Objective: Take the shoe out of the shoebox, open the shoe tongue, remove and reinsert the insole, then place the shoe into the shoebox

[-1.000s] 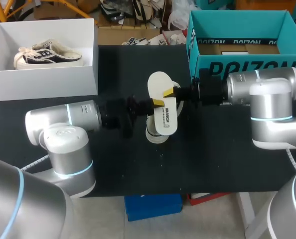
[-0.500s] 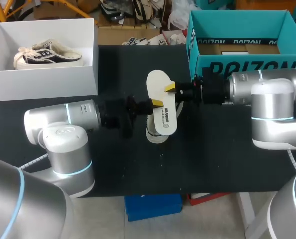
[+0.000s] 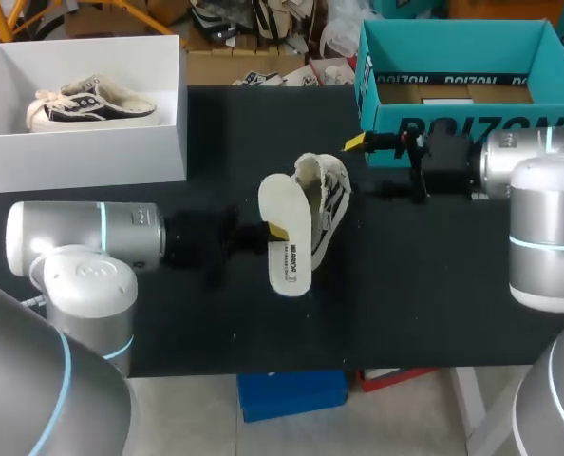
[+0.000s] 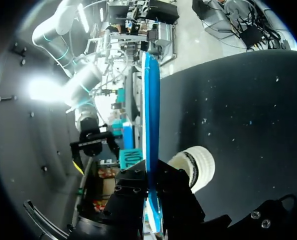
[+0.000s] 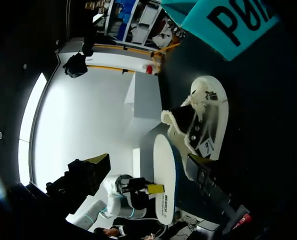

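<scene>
**Inspector:** State of the left gripper?

**Robot:** My left jaws are clamped on the insole, one finger on each face. In the left wrist view the insole stands edge-on between the fingers and shows a blue underside. In the head view its pale printed face is turned up. It is fully out of the shoe.

**Inspector:** Location of the shoe?

**Robot:** It is upright on the black table, between my two grippers and just beside the insole. I cannot tell whether the two touch. The right wrist view shows the shoe with its fleecy lining exposed at the opening.

**Inspector:** Right gripper?

**Robot:** My right jaws are spread wide and have hold of nothing. They are near the shoe but clear of it, in front of the teal box.

**Inspector:** Other items?

**Robot:** The white shoebox sits at the far left corner, well apart from both grippers. A second shoe lies inside it.
</scene>
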`<state>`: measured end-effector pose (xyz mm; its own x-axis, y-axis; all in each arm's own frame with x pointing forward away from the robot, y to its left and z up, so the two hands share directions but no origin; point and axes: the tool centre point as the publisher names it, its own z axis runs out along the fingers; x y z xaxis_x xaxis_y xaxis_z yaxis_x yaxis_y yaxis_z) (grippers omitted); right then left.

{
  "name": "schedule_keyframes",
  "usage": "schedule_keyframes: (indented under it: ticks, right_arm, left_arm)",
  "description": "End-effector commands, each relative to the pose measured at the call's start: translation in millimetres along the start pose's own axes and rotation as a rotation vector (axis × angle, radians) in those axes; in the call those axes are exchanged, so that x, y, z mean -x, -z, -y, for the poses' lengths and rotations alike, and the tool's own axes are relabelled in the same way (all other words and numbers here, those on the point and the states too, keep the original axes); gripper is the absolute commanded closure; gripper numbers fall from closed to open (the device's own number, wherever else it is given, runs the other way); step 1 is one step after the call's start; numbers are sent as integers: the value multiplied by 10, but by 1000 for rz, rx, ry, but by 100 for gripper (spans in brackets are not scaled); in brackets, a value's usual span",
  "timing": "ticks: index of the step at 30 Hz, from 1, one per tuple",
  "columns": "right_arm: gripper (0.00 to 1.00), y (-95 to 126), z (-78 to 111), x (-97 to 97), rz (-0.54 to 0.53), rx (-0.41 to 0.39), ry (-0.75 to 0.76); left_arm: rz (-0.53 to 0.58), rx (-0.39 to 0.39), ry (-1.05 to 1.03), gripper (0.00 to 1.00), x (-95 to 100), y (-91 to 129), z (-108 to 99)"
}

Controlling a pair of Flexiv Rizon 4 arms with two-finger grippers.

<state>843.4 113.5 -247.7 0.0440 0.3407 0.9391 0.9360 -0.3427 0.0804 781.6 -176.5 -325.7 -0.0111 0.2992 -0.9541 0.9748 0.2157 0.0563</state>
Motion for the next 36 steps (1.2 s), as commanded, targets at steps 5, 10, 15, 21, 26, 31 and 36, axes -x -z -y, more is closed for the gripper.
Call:
schedule_keyframes:
  ticks: [5, 10, 15, 21, 26, 31, 36]
  right_arm:
    - [0, 509, 245, -92, 122, 140, 14]
    - [0, 673, 356, -64, 169, 178, 13]
    - [0, 865, 471, -34, 195, 219, 0]
    - [0, 1074, 611, -31, 217, 264, -11]
    - [0, 1163, 715, -70, 227, 278, -8]
    - [0, 1163, 715, -70, 227, 278, -8]
    - [0, 1163, 715, -70, 227, 278, -8]
  left_arm:
    - [-89, -27, 14, 100, -117, 345, 281]
    - [-104, -48, 35, 100, -211, 405, 376]
    - [-105, -64, 54, 100, -262, 438, 419]
    - [-123, -86, 51, 100, -278, 444, 451]
    - [-141, -114, 45, 100, -258, 427, 458]
    - [-136, -222, 67, 100, -174, 394, 446]
    - [-101, -316, 129, 100, -124, 360, 411]
